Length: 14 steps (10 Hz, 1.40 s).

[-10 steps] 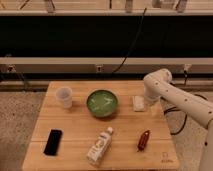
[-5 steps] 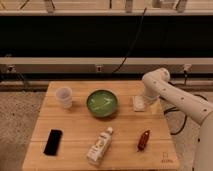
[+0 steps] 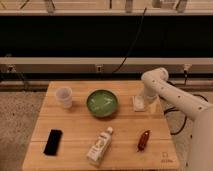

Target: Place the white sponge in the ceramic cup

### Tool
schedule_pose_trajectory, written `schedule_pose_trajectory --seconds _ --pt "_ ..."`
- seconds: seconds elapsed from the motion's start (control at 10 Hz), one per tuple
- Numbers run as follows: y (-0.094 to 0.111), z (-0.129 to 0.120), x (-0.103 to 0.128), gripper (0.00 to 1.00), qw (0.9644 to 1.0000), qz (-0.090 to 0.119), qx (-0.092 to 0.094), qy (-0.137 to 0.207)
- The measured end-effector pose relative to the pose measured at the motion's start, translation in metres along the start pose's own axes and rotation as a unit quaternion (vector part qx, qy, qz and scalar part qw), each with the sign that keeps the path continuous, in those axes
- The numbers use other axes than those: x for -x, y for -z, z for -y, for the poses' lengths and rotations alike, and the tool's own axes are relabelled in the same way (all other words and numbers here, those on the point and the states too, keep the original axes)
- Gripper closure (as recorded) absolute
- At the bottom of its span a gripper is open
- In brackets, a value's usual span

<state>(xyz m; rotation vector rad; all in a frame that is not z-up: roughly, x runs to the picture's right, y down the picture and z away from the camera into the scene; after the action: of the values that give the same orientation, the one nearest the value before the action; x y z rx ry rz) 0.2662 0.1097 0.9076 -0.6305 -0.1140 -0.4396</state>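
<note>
One gripper, fingers spread, sits over one white sponge; one ceramic cup stands well apart.

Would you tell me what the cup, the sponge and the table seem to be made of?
Cup: likely ceramic, plain white, matte look. Sponge: probably foam, off-white, soft rounded corners. Table: wood, pale brown with faint plank lines. The gripper, open, is right over the sponge.

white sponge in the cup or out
Out: the white sponge lies on the table at the gripper, apart from the ceramic cup.
</note>
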Motion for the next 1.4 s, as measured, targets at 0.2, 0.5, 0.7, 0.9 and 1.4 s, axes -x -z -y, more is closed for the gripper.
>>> schedule_pose_trajectory --seconds 0.2,0.5,0.7,0.9,1.4 --pt "-0.005 0.0 -0.001 0.2 1.0 0.002 0.001 0.0" --pt "-0.01 0.0 -0.004 0.2 1.0 0.004 0.0 0.001" --pt "-0.012 0.001 -0.005 0.2 1.0 0.004 0.001 0.001" --pt "-0.015 0.002 -0.006 0.2 1.0 0.007 -0.001 -0.001" --pt "-0.02 0.002 -0.011 0.25 0.9999 0.01 0.0 -0.004"
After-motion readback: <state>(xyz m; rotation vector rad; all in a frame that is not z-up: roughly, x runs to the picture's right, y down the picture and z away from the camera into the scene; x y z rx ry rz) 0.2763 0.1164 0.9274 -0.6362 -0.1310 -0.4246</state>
